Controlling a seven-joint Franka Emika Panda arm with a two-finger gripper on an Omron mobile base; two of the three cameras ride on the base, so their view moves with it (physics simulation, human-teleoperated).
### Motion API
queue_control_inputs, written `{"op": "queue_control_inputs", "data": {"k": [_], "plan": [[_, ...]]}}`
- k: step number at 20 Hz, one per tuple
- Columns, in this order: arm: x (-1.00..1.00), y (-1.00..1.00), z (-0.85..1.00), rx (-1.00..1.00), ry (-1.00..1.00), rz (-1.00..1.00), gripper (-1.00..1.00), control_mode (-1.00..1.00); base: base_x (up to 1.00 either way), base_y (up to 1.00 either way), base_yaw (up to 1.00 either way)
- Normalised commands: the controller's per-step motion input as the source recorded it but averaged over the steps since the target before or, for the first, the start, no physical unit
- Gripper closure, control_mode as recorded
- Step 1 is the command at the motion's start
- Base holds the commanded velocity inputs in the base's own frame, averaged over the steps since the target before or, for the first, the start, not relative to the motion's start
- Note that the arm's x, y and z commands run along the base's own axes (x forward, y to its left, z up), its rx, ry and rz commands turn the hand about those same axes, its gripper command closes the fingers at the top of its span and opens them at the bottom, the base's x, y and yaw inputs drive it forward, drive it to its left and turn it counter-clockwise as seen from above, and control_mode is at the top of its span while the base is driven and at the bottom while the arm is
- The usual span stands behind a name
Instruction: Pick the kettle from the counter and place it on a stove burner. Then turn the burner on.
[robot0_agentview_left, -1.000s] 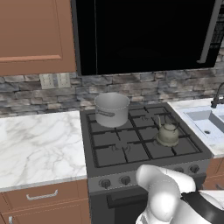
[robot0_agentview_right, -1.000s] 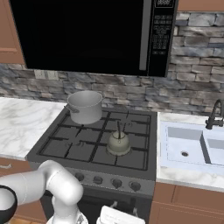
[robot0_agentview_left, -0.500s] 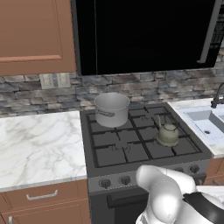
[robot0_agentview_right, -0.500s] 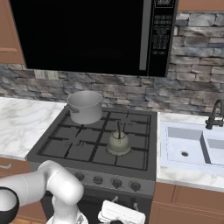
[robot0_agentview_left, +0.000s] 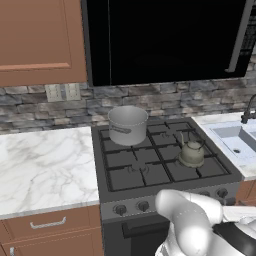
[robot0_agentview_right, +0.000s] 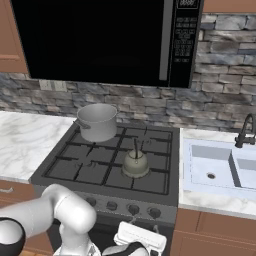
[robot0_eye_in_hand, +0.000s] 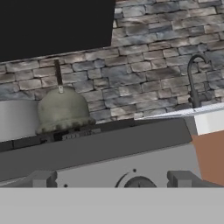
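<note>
Kettle (robot0_agentview_left: 192, 152) sits on the front right burner (robot0_agentview_right: 145, 177), beside the pot (robot0_agentview_left: 128, 125). My gripper (robot0_eye_in_hand: 111, 180) is released, empty, low in front of the stove w/ a knob (robot0_eye_in_hand: 138, 181) btwn its tips. Risk: I grab the wrong knob, lighting a different burner.

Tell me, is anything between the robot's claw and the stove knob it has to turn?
Nothing visible is. The open gripper sits low before the stove's grey front panel, with a round dark knob straight ahead. The squat grey-green kettle already rests on a burner.
</note>
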Motion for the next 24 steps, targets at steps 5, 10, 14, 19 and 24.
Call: {"op": "queue_control_inputs", "data": {"k": [5,10,14,19,24], "plan": [[0.21,0.0,0.0,0.0,0.0,0.0,-1.0,-1.0,0.0,0.0,0.0],[0.1,-0.04,0.0,0.0,0.0,0.0,-1.0,-1.0,0.0,0.0,0.0],[0.04,-0.13,-0.02,0.0,0.0,0.0,-1.0,-1.0,0.0,0.0,0.0],[0.01,-0.16,0.0,0.0,0.0,0.0,-1.0,-1.0,0.0,0.0,0.0],[0.07,-0.02,-0.04,0.0,0.0,0.0,-1.0,-1.0,0.0,0.0,0.0]]}}
